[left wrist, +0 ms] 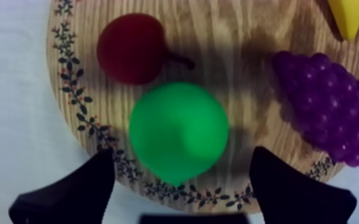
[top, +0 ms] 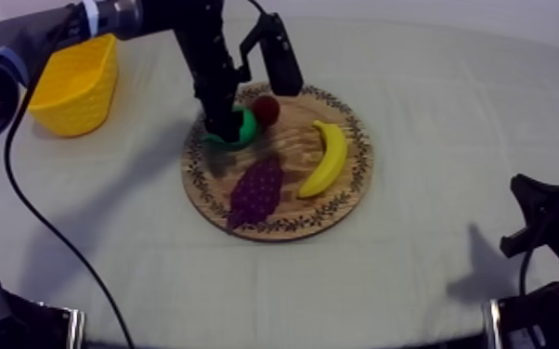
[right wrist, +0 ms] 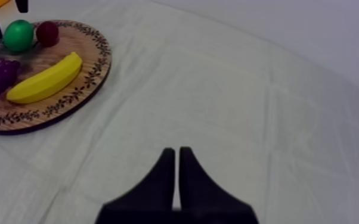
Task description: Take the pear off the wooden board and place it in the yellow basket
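Now: my left gripper [left wrist: 183, 154] wide open, fingers [left wrist: 68, 193] astride pear [left wrist: 178, 131], gap each side, gripping nothing. Pear on wooden board [left wrist: 217, 53] near rim, small red fruit [left wrist: 129, 47] just beside, grapes [left wrist: 331, 107] near. Yellow basket [top: 71, 93] well apart from board, bare cloth [top: 144, 167] between. My right gripper [right wrist: 177, 152] closed, empty, over open cloth.

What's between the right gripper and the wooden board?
Just bare cloth; nothing lies between the shut right gripper and the wooden board. The right wrist view shows this stretch.
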Robot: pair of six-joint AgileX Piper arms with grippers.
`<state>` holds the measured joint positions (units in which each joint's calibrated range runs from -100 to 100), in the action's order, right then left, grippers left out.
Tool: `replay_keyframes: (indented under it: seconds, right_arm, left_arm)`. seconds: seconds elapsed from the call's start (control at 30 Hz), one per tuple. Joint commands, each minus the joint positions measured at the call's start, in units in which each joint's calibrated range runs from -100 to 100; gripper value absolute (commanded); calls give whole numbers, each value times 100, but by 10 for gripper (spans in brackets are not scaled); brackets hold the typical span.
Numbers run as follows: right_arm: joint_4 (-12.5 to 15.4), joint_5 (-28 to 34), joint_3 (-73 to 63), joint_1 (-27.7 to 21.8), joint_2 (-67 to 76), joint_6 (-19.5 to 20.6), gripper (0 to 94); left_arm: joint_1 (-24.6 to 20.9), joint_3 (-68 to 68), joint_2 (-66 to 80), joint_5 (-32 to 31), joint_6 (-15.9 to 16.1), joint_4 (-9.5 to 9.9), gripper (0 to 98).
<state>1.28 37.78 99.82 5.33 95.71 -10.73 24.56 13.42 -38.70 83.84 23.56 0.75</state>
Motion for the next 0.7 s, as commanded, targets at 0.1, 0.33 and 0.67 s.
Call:
replay_keyframes:
  seconds: [0.1,0.33,0.67]
  right_arm:
    - [1,4,-5,3,4,1,4]
    - [1,4,-5,3,4,1,4]
    - [1,4,-5,3,4,1,4]
  left_arm:
    - [10,236,-356,-2,-17,-26,843]
    - [-49,418,-727,0,-74,-26,821]
    - [-116,569,-963,103,-203,-20,661]
